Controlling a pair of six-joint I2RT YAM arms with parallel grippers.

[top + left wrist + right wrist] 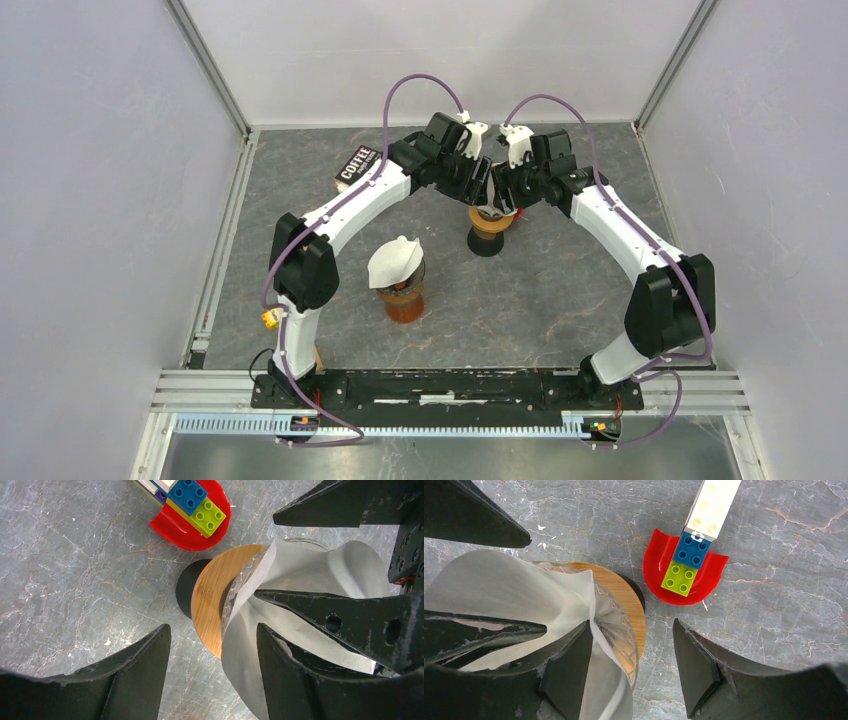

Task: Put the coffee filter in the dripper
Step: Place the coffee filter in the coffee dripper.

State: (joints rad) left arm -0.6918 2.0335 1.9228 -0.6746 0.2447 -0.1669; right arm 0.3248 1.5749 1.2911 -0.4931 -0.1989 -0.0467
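Observation:
The dripper is a ribbed glass cone on a bamboo collar and a black base. A white coffee filter sits in the cone, crumpled, with its edge standing above the rim. Both grippers hang over it, facing each other. My left gripper is open. One of its fingers is inside the filter and the other is outside the collar. My right gripper is open too. It straddles the glass wall, with one finger inside the filter.
A red curved piece carrying blue, green and white bricks lies just behind the dripper. An amber cup topped with white filters stands front left. A dark coffee box lies at the back left.

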